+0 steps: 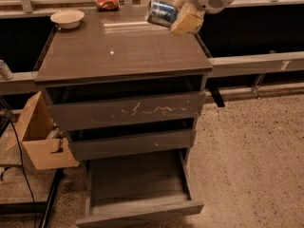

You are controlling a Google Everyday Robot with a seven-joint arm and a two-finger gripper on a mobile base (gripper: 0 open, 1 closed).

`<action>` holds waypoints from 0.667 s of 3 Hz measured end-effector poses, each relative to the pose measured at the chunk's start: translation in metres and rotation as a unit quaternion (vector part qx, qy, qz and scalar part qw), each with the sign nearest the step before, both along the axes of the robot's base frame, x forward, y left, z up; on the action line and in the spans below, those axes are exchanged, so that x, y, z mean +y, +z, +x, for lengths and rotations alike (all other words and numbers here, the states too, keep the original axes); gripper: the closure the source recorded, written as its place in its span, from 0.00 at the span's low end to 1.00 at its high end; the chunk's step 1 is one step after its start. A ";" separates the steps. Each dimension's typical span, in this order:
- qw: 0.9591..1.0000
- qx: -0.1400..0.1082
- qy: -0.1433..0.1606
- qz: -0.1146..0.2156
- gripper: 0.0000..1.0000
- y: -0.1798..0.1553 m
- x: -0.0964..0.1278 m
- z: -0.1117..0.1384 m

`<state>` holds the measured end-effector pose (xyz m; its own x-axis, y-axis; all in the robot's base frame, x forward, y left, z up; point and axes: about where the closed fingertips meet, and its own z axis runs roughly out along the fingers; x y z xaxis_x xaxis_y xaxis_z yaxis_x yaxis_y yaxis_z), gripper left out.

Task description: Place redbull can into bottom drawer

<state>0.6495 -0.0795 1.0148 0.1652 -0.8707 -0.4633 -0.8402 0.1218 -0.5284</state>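
The redbull can (160,13), silver and blue, is held on its side in the air above the back right of the cabinet top (118,51). My gripper (179,14) is shut on it, its pale fingers (187,19) gripping the can's right end. The bottom drawer (137,182) is pulled out at the foot of the cabinet, an empty shallow grey tray. The arm enters from the top right.
A white bowl (67,18) stands at the back left of the cabinet top. A red-orange snack bag (107,3) lies behind it on the counter. The scratched top drawer (126,110) and the middle drawer (130,144) are shut. A cardboard box (40,132) sits at the left.
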 end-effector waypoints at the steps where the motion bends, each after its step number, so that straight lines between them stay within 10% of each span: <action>1: 1.000 0.008 0.005 0.001 1.00 -0.007 0.004 -0.012; 2: 1.000 0.020 0.009 0.006 1.00 -0.019 0.006 -0.035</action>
<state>0.6148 -0.0732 0.9955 0.1615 -0.8617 -0.4811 -0.8629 0.1132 -0.4925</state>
